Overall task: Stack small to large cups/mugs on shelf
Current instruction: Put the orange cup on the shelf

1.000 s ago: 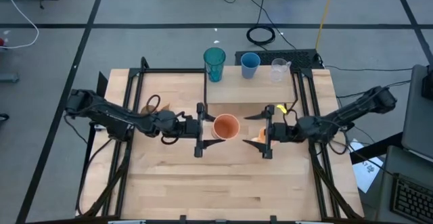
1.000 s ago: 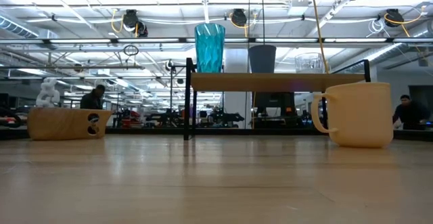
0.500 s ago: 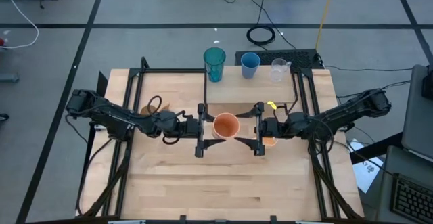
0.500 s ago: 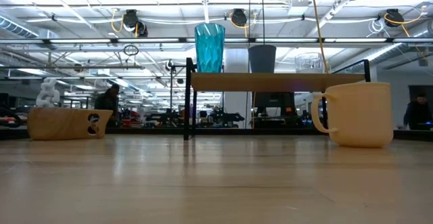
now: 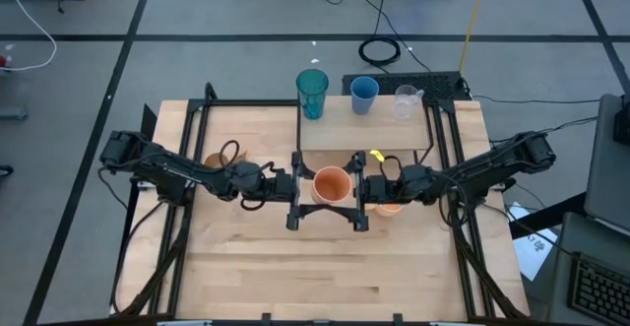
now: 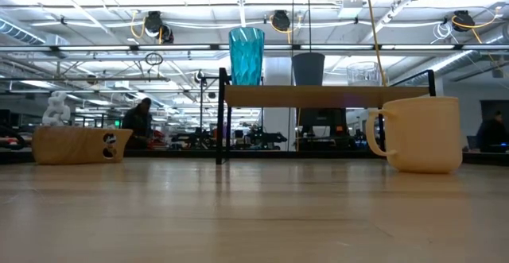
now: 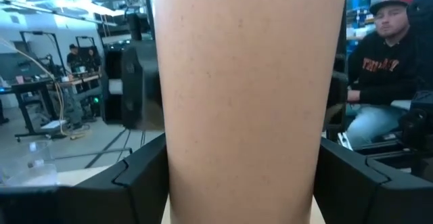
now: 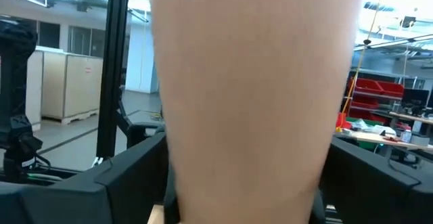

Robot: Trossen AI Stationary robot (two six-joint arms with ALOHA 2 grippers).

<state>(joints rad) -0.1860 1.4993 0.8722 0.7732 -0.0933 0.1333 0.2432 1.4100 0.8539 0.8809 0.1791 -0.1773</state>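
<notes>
Seen from above, the orange cup (image 5: pixel 331 184) is held upright in the air above the middle of the worktop (image 5: pixel 335 277), just in front of the shelf (image 5: pixel 364 132), with a gripper on each side of it. The left gripper (image 5: pixel 292 190) comes in from the left, and its fingers (image 5: pixel 292 214) are spread wide and bracket the cup's left side; in the left wrist view the cup's wall (image 7: pixel 247 95) fills the picture between the two dark fingers (image 7: pixel 135 176), which hold it. The right gripper (image 5: pixel 359 192) comes in from the right, likewise spread, with its fingers (image 5: pixel 360 222) at the cup's right side; in the right wrist view the cup (image 8: pixel 254 95) again fills the gap between the fingers (image 8: pixel 122 176), and contact cannot be judged there. On the shelf stand the tall teal tumbler (image 5: pixel 312 93), the blue cup (image 5: pixel 363 94) and the clear handled cup (image 5: pixel 407 100), in a row along its far edge, well apart from one another. The orange handled mug (image 5: pixel 390 206) sits on the worktop under the right arm, mostly hidden from above; the low view shows it upright (image 6: pixel 420 133). The brown wooden handled mug (image 5: pixel 219 159) rests on the left part of the worktop, beside the left arm.
</notes>
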